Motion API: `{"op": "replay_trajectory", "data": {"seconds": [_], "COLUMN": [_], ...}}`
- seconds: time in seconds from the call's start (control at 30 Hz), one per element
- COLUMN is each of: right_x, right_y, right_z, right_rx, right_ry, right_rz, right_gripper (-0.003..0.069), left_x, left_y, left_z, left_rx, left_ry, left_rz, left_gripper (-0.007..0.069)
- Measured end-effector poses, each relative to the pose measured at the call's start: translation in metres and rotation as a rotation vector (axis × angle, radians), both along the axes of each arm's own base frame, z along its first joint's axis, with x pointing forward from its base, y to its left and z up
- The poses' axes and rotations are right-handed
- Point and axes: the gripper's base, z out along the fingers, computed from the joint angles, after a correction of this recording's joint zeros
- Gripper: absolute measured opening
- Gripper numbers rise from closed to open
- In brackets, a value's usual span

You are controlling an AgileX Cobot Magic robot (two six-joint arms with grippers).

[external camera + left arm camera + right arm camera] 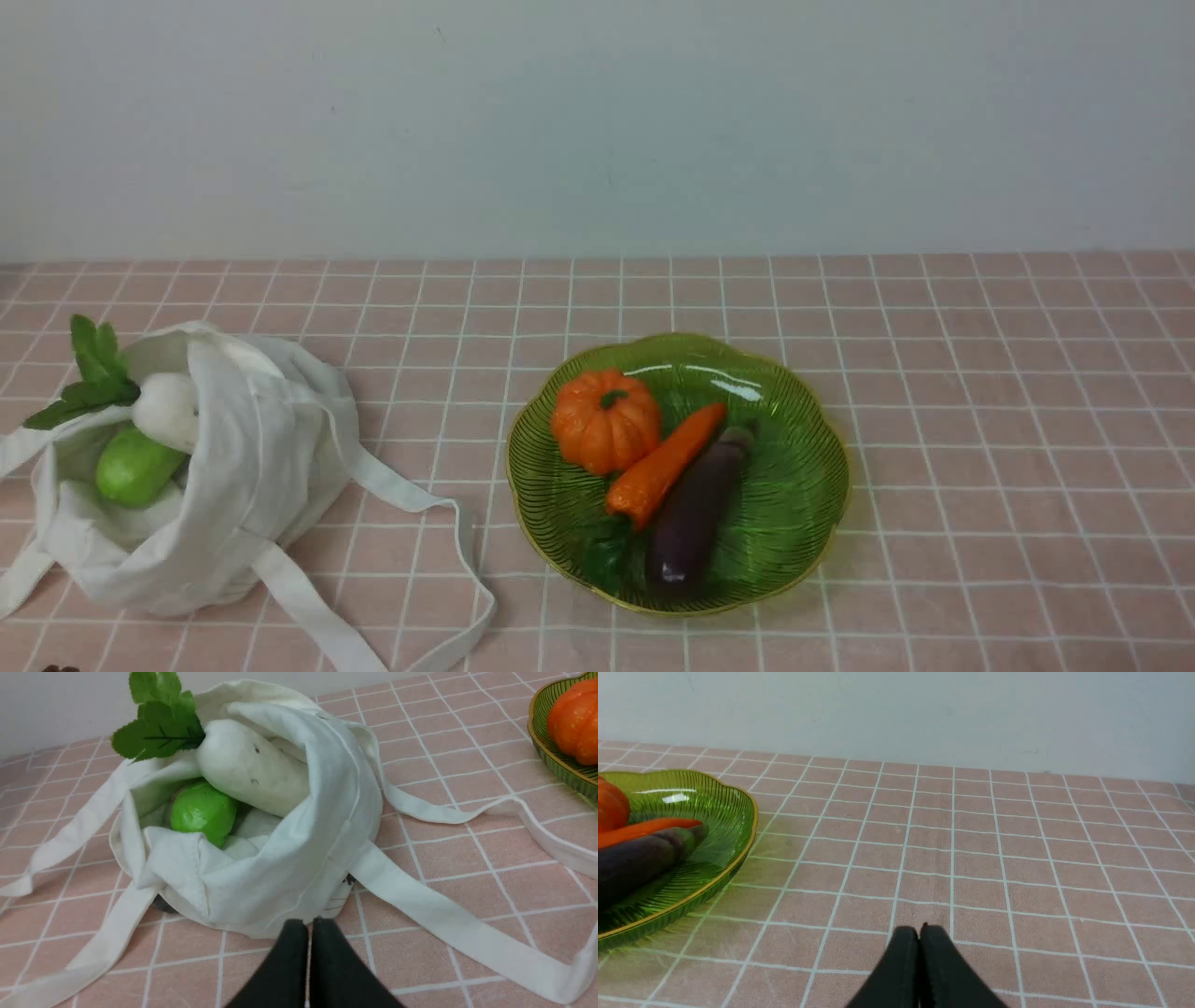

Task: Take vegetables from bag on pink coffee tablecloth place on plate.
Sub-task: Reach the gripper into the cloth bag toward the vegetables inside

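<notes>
The off-white cloth bag (233, 467) sits at the left of the pink checked tablecloth (980, 392), mouth open. Inside lie a white radish (168, 409) with green leaves (89, 378) and a light-green gourd (135, 465). The left wrist view shows the radish (252, 767) resting over the gourd (203, 811) in the bag (289, 868). The green plate (794, 495) stands in the middle. My left gripper (309, 927) is shut and empty, just short of the bag's near side. My right gripper (919, 931) is shut and empty over bare cloth, beside the plate (724, 812).
On the plate lie an orange pumpkin (605, 420), an orange carrot (665, 462) and a dark purple eggplant (695, 513). The bag's long straps (411, 579) trail over the cloth between bag and plate. A pale wall stands behind the table.
</notes>
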Motion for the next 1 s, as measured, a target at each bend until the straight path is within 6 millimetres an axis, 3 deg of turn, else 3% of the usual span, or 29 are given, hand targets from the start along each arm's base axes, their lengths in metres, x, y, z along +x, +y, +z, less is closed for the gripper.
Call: {"op": "replay_trajectory", "data": {"seconds": [0.87, 1.0], "right_x": [0.000, 0.000], "right_y": [0.000, 0.000], "right_z": [0.000, 0.000], "right_rx": [0.003, 0.003], "right_ry": [0.000, 0.000], "right_rz": [-0.001, -0.001], "right_gripper": [-0.0015, -0.0015], "left_x": [0.000, 0.003], "left_y": [0.001, -0.001], "left_z": [0.001, 0.011], "left_rx": [0.031, -0.107], "left_ry": [-0.014, -0.128], "left_rz": [-0.001, 0.019], "left_gripper": [-0.0005, -0.0005]}}
